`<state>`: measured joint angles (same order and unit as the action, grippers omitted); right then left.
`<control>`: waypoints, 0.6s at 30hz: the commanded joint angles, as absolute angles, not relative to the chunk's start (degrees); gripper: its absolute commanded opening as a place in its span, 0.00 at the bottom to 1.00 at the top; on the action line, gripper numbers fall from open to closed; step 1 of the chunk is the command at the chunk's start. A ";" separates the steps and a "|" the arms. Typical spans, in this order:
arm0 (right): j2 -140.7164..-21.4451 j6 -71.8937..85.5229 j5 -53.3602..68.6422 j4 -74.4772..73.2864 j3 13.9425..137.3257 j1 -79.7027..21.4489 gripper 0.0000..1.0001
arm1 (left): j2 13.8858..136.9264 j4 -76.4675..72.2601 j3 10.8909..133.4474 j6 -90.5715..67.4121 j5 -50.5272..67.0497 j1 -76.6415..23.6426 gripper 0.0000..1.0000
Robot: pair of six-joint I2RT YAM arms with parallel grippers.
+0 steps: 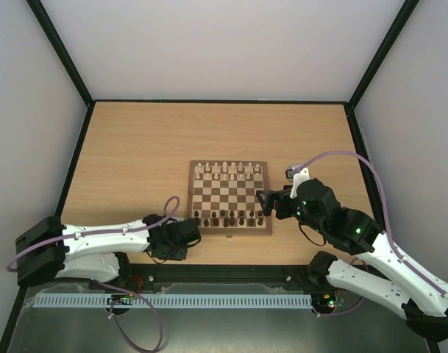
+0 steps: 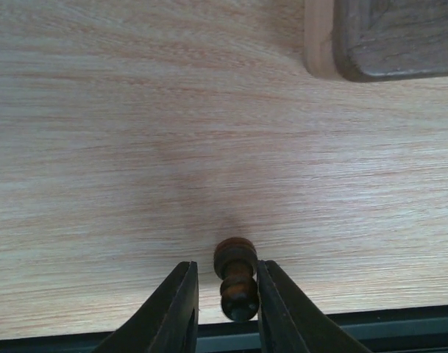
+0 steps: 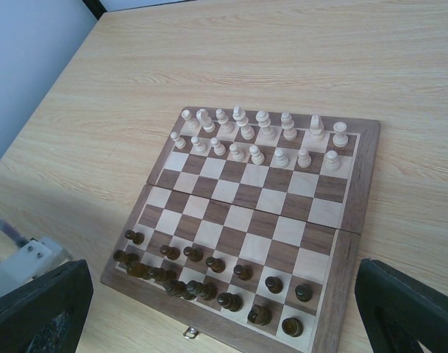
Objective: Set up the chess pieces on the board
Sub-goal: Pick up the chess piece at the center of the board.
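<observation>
Fingers [image 2: 176, 309] of my left gripper [image 2: 227, 266] stand close together around one dark chess piece [image 2: 236, 283], a small turned figure with a round knob at one end. It rests on the bare table [image 2: 98, 147] and looks to be standing upright. My right-hand finger touches the piece, while a sliver of tabletop shows between it and the other finger. So the jaws are only a little wider than the piece and are not clamped on it. A corner of the board [image 2: 393, 37] shows at the upper right of my left wrist view, apart from the piece. From above, this gripper [image 1: 190, 234] sits low on the table just off the board's near left corner.

My right gripper [image 3: 222, 268] is spread wide, one finger at each lower corner of its wrist view, and has hold of nothing. From above it hangs [image 1: 264, 200] at the board's right edge.

The board [image 3: 246, 213] lies flat in the middle of the table, its metal clasp [image 3: 188, 333] on the near rim. The pale pieces [image 3: 260, 136] stand in the two far rows. The dark pieces [image 3: 209, 276] fill the two near rows but for one gap near the left end of the second row, the nearest row crowded towards its left end. The middle squares between them are bare.
</observation>
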<state>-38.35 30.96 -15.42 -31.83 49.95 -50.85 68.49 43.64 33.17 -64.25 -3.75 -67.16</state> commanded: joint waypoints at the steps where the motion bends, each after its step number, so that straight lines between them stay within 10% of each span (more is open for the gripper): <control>1: -37.90 30.31 -15.34 -31.33 49.31 -50.92 0.99 | 70.88 45.29 35.49 -62.92 -4.87 -66.80 0.21; 18: -37.71 30.09 -15.49 -31.19 49.31 -50.92 0.98 | 80.99 59.14 67.29 -47.34 -14.32 -58.86 0.10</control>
<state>-38.26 30.83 -15.22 -31.81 49.93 -50.85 77.45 54.19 60.69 -54.76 -10.76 -61.89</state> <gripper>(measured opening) 0.986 0.115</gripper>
